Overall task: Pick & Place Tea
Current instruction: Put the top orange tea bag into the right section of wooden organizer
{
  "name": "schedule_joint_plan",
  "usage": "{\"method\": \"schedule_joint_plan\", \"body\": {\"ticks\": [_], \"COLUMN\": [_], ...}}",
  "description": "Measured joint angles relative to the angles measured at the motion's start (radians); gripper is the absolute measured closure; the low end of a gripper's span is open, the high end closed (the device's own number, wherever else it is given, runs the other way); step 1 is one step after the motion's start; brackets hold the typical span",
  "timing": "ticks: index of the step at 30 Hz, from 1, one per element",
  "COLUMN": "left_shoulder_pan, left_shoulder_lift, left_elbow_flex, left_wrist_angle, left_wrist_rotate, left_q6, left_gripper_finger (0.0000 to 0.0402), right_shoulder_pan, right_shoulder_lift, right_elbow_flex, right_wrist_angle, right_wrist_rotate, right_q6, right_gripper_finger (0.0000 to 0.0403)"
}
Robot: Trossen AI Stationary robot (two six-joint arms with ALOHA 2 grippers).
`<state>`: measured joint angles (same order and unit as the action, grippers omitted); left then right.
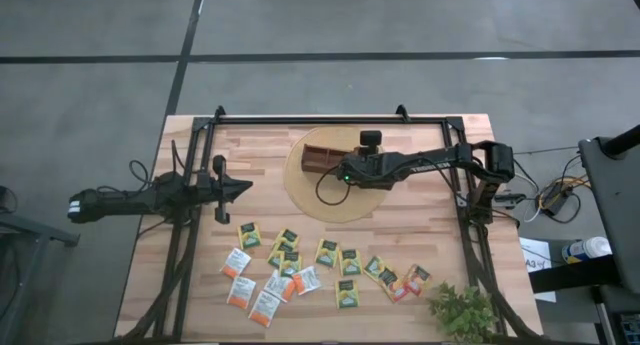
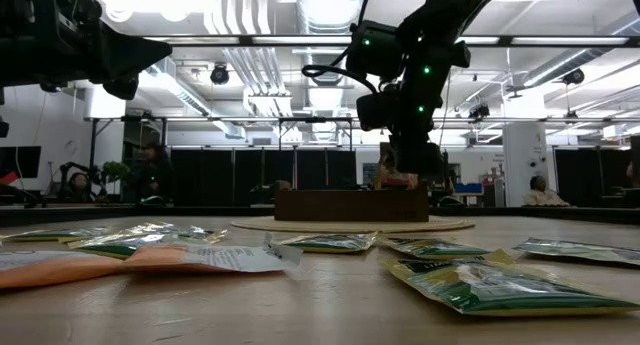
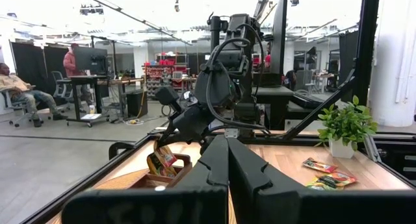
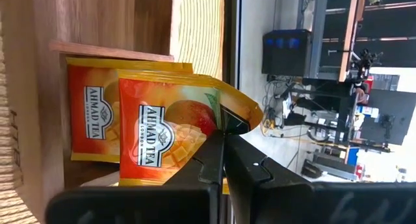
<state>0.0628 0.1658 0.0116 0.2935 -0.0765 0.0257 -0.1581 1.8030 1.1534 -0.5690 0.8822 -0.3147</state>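
Several tea packets (image 1: pixel 300 270) lie flat on the near half of the wooden table. A brown wooden tray (image 1: pixel 322 157) sits on a round woven mat (image 1: pixel 300 195) at the far middle. My right gripper (image 1: pixel 338 169) reaches over the tray's right end and is shut on an orange-red tea packet (image 4: pixel 169 136). A second orange-red packet (image 4: pixel 91 120) stands in the same compartment behind it. My left gripper (image 1: pixel 245 188) hangs shut and empty above the table's left side. My right gripper pinches the orange-red packet's upper edge (image 4: pixel 224 120) between its two fingers. The fingers slant down at it from the table's right side. The packet stands on edge, tilted, with its lower part (image 3: pixel 162 164) down inside the tray's right-end compartment.
A small potted plant (image 1: pixel 462 310) stands at the table's near right corner. A black frame (image 1: pixel 330 117) runs along the table's far and side edges. People sit and stand in the room beyond the table, far from the arms.
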Motion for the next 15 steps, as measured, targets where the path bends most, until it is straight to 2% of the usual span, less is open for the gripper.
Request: {"method": "schedule_joint_plan", "body": {"ticks": [4, 15], "left_shoulder_pan": [0.0, 0.0], "left_shoulder_lift": [0.0, 0.0], "left_elbow_flex": [0.0, 0.0], "left_wrist_angle": [0.0, 0.0], "left_wrist_rotate": [0.0, 0.0], "left_q6": [0.0, 0.0], "left_gripper_finger": [0.0402, 0.0402], "right_shoulder_pan": [-0.005, -0.013], "right_shoulder_lift": [0.0, 0.0], "right_elbow_flex": [0.0, 0.0], "right_wrist_angle": [-0.002, -0.006], "right_wrist_rotate": [0.0, -0.003], "right_q6": [0.013, 0.033], "right_gripper_finger": [0.0382, 0.0318]}}
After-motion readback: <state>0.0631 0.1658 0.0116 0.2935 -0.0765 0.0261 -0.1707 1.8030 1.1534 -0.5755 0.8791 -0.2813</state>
